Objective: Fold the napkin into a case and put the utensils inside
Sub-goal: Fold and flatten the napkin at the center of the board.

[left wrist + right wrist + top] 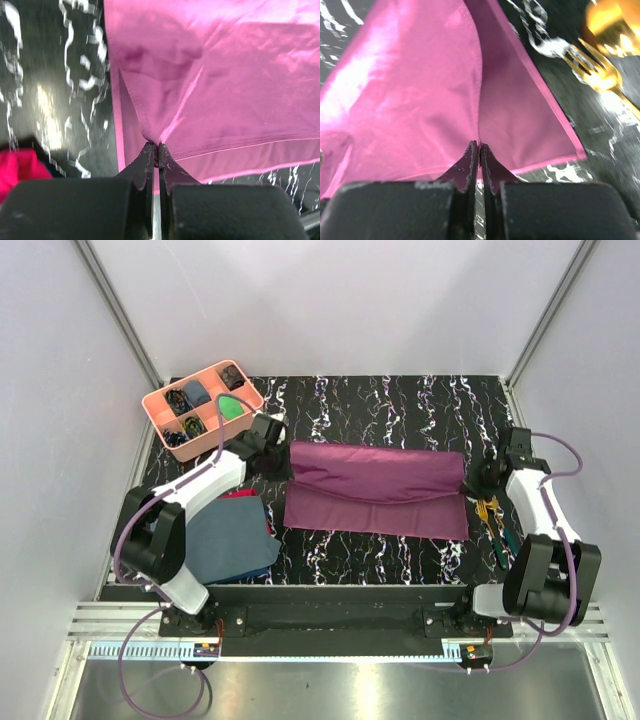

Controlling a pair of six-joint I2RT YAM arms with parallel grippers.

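Crosswise on the table (400, 405) lies the napkin (375, 490), its long axis running left to right between the two arms, with a folded layer covering its far part. The left tool (156, 146) is clenched on the cloth's left end, pinching up the top layer. The right tool (478, 145) grips the right end likewise, so each arm holds its nearer end. The next fold probably draws both ends toward the near edge, where bare table shows. The utensils (495, 522) lie just beside the right end, and a blue cloth (230, 535) crowds the left.
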